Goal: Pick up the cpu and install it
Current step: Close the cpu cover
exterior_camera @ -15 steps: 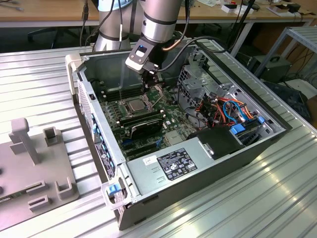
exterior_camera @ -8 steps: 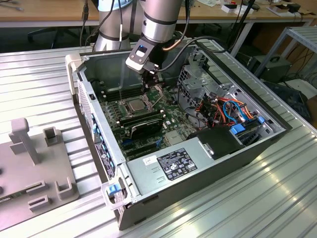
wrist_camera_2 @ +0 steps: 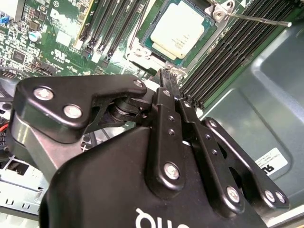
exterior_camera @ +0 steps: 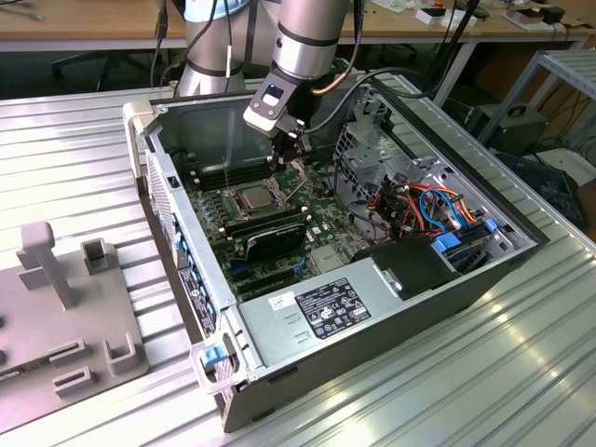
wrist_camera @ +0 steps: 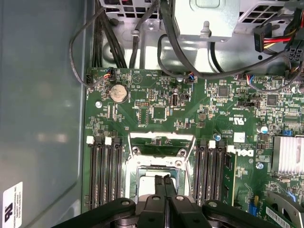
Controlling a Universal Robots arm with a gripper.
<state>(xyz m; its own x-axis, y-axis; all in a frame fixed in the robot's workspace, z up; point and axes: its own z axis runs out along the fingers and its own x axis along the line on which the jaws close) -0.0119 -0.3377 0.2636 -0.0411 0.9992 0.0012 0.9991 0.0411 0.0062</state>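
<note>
The cpu, a small square chip with a dull silver top, lies flat in its socket on the green motherboard inside the open computer case. In the second wrist view the cpu sits inside the socket frame, and a thin metal latch lever sticks out beside it. My gripper hangs just above the socket's edge, on the exterior view's right of the chip. Its black fingers are pressed together with nothing between them in both wrist views. The socket's metal load plate stands tilted open.
Rows of black memory slots flank the socket. The case walls ring the board. A power supply and a drive cage with coloured cables crowd the right side in the exterior view. A grey fixture stands outside.
</note>
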